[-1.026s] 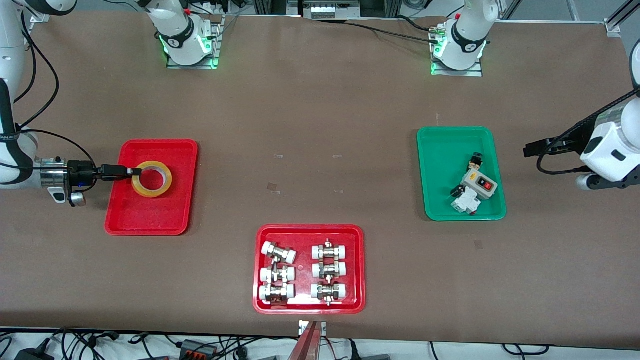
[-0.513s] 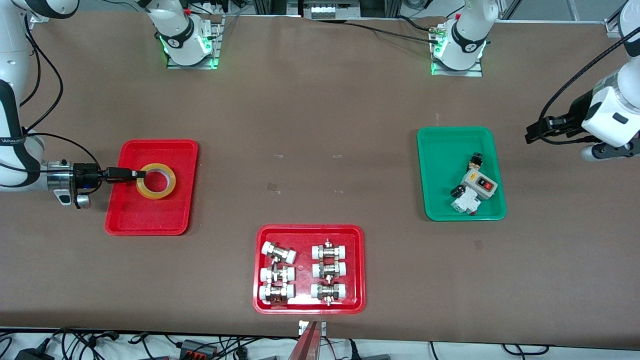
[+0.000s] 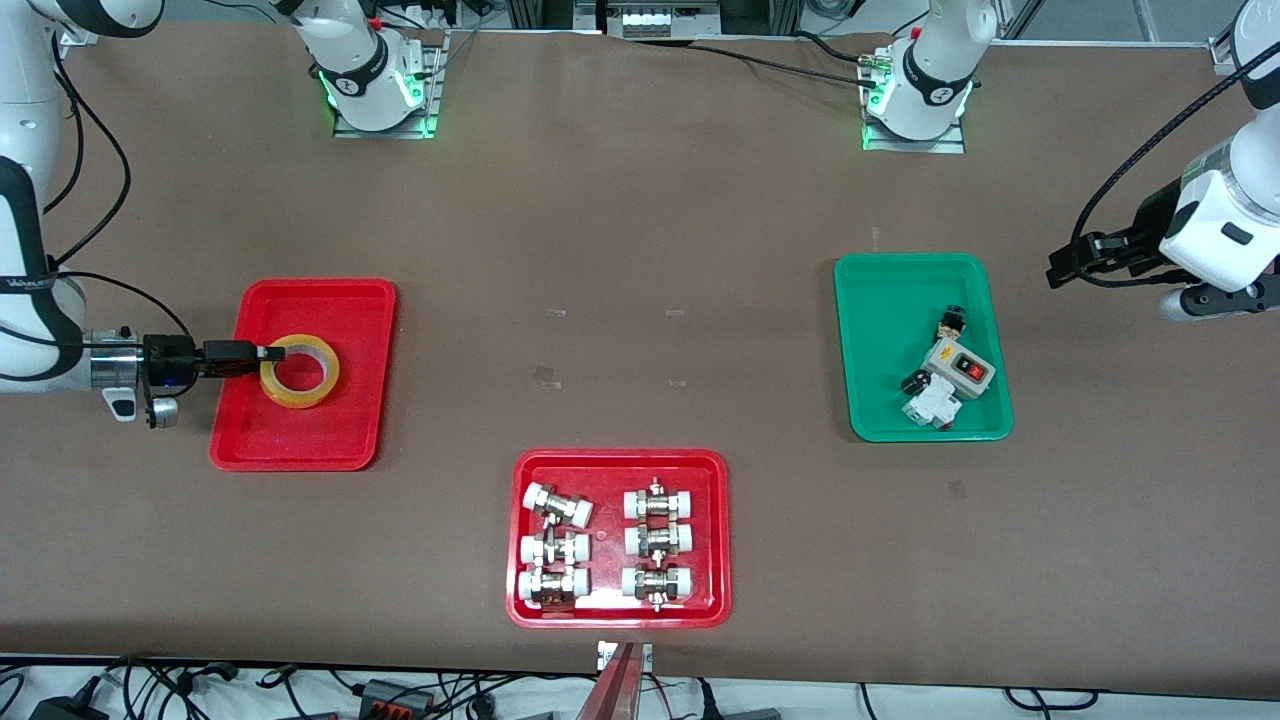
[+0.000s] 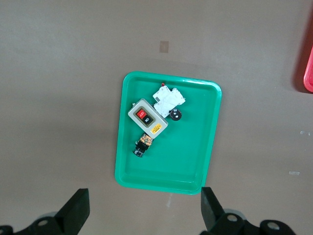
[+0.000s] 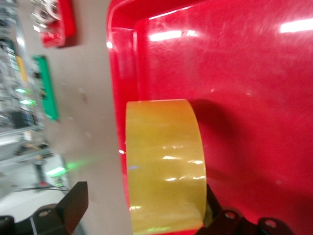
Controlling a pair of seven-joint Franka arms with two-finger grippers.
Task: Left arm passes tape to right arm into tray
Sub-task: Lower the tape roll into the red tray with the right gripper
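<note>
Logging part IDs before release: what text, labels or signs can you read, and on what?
White lettering, black band on the right arm: too small to read.
Yellow label on the grey switch box: blurred, unreadable.
Round marks on the arm bases: logos, no words.
Nothing else.

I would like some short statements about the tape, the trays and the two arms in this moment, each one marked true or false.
1. The tape is over the plain red tray. True.
2. The right tool has one finger inside the tape's hole and one outside. True; it is opening around the wall of the roll.
3. The left tool holds the tape. False; its fingers are open and empty, and it hangs above the table near the green tray.
4. The green tray is empty. False; a grey switch box with a red button and other small parts lie in it.
5. The red tray of metal fittings lies nearer to the front camera than the plain red tray. True.
</note>
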